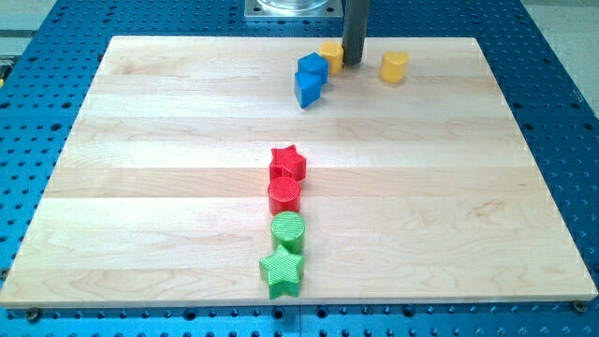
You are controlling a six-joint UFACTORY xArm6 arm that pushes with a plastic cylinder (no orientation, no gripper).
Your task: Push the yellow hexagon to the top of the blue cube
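The yellow hexagon (330, 54) lies near the board's top edge, just above and right of the blue cube (313, 67) and touching it. A second blue block (307, 87), of angular shape, sits right below the cube. My tip (353, 62) is at the end of the dark rod, against the hexagon's right side. A yellow heart-like block (394, 66) lies further to the right.
A column of blocks stands at the board's lower middle: a red star (287, 163), a red cylinder (284, 195), a green cylinder (287, 229) and a green star (282, 270). The wooden board (140, 168) lies on a blue perforated table.
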